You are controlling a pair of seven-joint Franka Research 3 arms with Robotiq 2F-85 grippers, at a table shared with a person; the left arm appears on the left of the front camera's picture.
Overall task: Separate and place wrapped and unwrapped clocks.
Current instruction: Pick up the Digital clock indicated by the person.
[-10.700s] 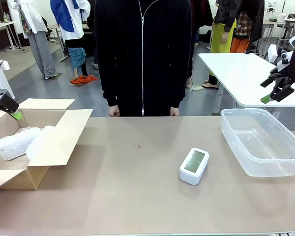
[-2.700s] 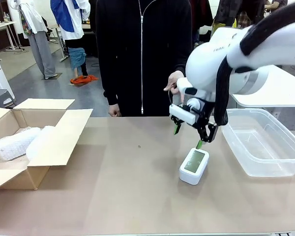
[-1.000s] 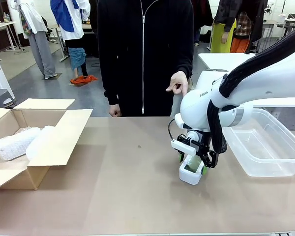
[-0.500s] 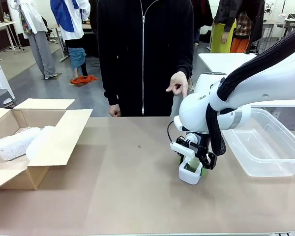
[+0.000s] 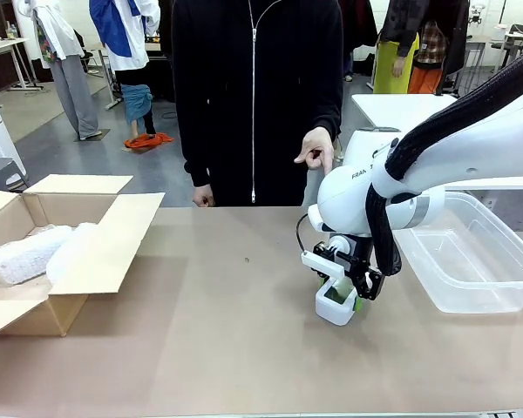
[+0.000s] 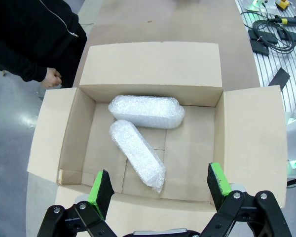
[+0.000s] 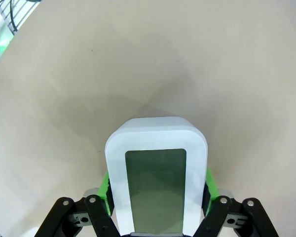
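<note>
Right gripper (image 5: 341,293) clamped on the bare white clock (image 5: 336,301), green pads (image 7: 104,186) pressed flat against its two long sides, screen facing up between them. Gripped across the narrow width, presumably because that span fits the jaws and keeps the pale grey-green display clear of the pads. Clock near the middle of the table (image 5: 200,348), just left of the clear plastic bin (image 5: 471,252) and well apart from the cardboard box (image 5: 96,252); whether lifted off the tabletop or resting on it, cannot tell. In the right wrist view, clock body (image 7: 156,170) centred between the fingers, far rounded end jutting past the fingertips, so grip taken toward the near half.

Left gripper (image 6: 160,186) spread wide and empty, hanging above the open cardboard box (image 6: 148,64). Two bubble-wrapped bundles lying on the box floor, touching at one end in a rough V: one bundle (image 6: 147,111) toward the far wall, the other bundle (image 6: 137,154) angled toward the near wall. Wrapped items thus gathered in the box, probably as their sorted place, leaving the empty bin beside the clock as the likely home for the unwrapped one.

Person's hand (image 5: 315,148) raised beyond the table's far edge, above and behind the clock, one finger curled downward.
</note>
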